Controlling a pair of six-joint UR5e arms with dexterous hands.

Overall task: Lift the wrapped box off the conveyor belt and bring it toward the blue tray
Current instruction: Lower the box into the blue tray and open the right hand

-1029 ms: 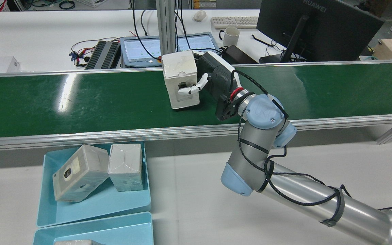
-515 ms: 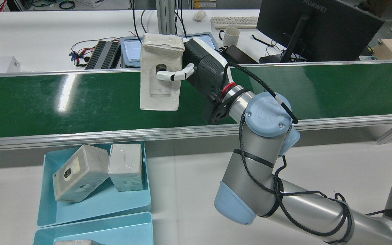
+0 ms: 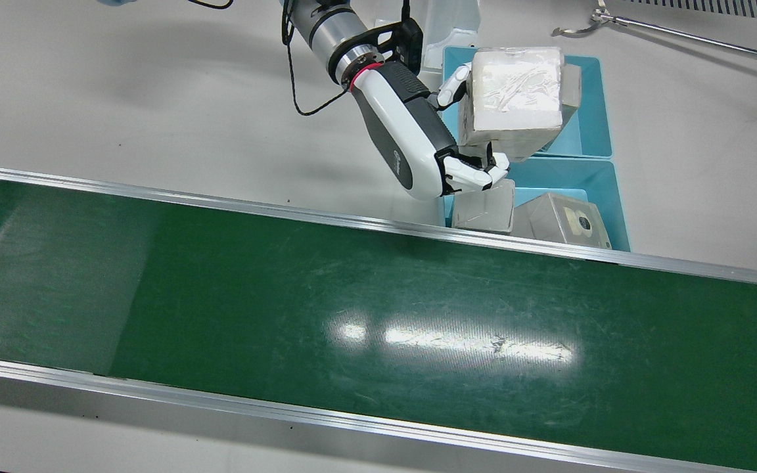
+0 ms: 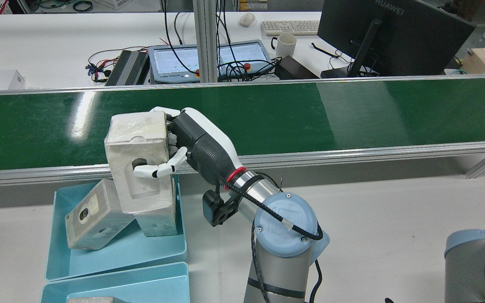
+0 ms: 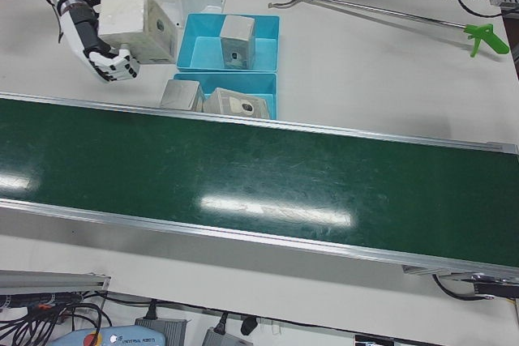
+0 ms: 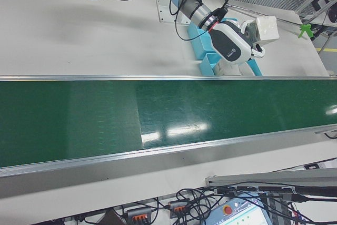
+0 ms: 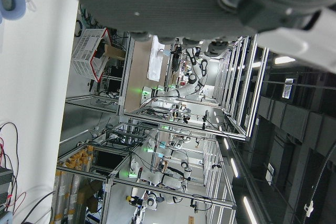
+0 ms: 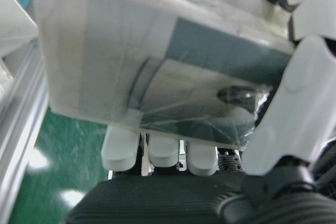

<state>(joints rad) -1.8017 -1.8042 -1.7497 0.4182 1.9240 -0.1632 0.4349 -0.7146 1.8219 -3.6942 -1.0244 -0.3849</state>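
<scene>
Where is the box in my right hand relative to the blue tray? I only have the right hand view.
Observer: The rear view shows the wrapped box in the right hand, lifted off the conveyor belt and up by the blue tray. I cannot tell if it is squarely above it.
Operator: Is that tray empty?
Observer: No. A tilted box and a smaller box lie in it, at the end nearest the belt.
Operator: Any other place to set it down?
Observer: The left-front view shows a second tray just behind the first, holding one box.
</scene>
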